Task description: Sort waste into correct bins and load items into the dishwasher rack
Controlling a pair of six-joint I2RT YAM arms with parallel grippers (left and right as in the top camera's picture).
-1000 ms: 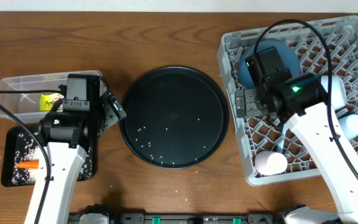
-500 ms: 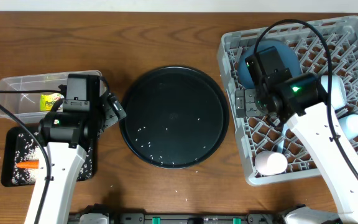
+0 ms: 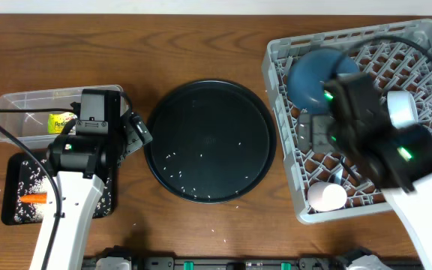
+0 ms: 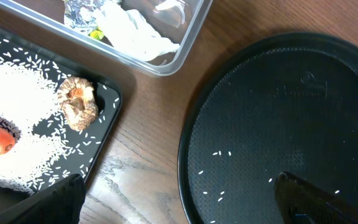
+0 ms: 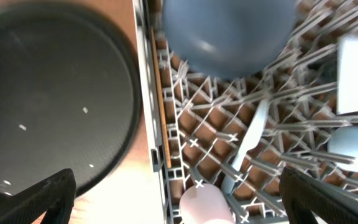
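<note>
On the right I see the grey rack (image 3: 426, 45) holding a dark-blue bowl (image 3: 313, 75) far left, a pink cup (image 3: 327, 197) near left, and a chopstick (image 5: 160, 93) along its left wall. On the left, a wrapper (image 3: 60, 121) and tissue (image 4: 132, 31) lie in the clear tub (image 3: 21, 101). A carrot (image 3: 34, 199), dried mushroom and rice (image 4: 17, 93) lie in the black tray (image 3: 12, 165).

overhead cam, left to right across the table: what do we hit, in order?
orange carrot → yellow-green snack wrapper → round black tray → dark-blue bowl

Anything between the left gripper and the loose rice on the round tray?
Nothing visible. The left gripper hangs open over the round black tray at its edge; the rice grains lie uncovered on it.
</note>
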